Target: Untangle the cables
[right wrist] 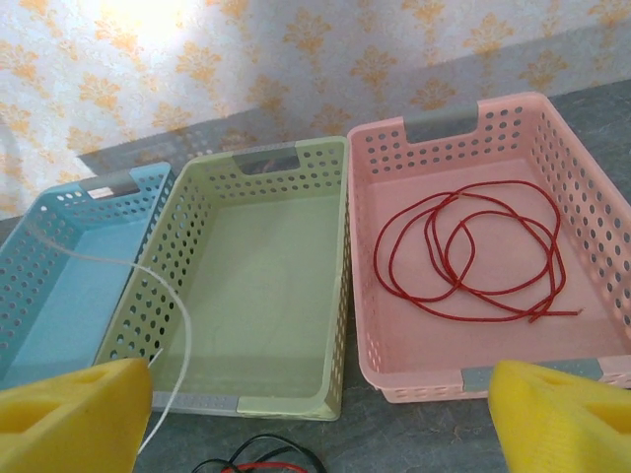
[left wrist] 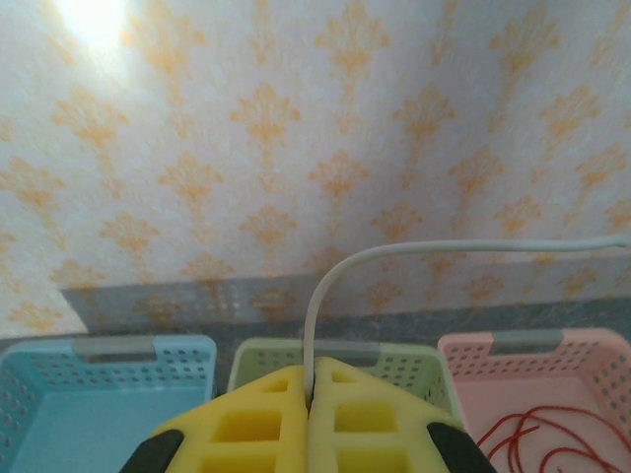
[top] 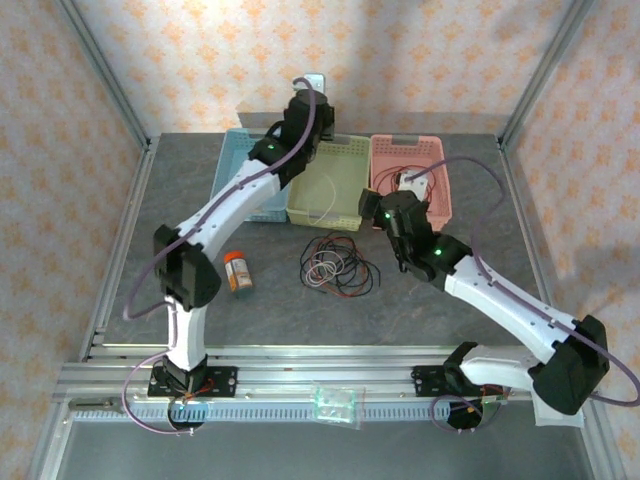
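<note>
**Handling.** The cables are thin, springy wires, judged very light and with some stiffness. They will sag, trail and snag on neighbouring loops. Best taken by pinching a single strand near a free end or at an outer loop, clear of crossings, and lifted slowly.

**Left claw** (left wrist: 312,389): yellow pads pressed together, pinching the pale whitish cable (left wrist: 325,286). The cable rises from between the pads and arcs away to the claw's right. Its lower run hangs just ahead of the right claw's left pad, across the fronts of the blue and green baskets. Whether it touches either basket cannot be told.

**Right claw** (right wrist: 314,404): pads spread wide, nothing between them.

**Containers, ahead of the right claw:**
- Pink perforated plastic basket (right wrist: 513,133), ahead and to its right: holds the red cable (right wrist: 463,256), lying in loose loops and separated from the others.
- Pale green perforated plastic basket (right wrist: 266,286), straight ahead: floor bare.
- Light blue perforated plastic basket (right wrist: 69,315), ahead and to its left: no coil seen inside.

**Outstanding.** A tangled pile of black, red and pale loops (top: 335,265) lies on the grey table (top: 468,323), just behind and below the right claw. Sorting is judged partly done.
</note>
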